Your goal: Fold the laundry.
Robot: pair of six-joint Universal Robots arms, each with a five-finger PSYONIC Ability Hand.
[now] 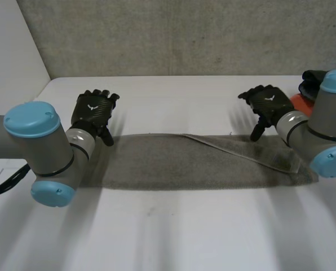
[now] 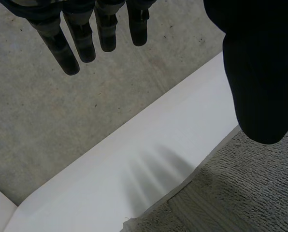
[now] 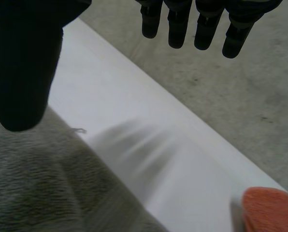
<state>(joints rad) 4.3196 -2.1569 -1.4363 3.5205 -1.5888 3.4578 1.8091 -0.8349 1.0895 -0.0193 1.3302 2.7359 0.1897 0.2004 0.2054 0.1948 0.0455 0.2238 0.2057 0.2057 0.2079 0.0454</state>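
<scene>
Above far corners of the grey towel (image 1: 173, 161), left hand (image 1: 92, 110), fingers (image 2: 69, 58) straight, empty; right hand (image 1: 266, 101) likewise

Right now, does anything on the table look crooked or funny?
Yes. On the grey towel, the top layer is askew: toward the right hand, its edge slants across the strip instead of lining up with the long edges. The left hand and right hand are open, holding nothing.
</scene>
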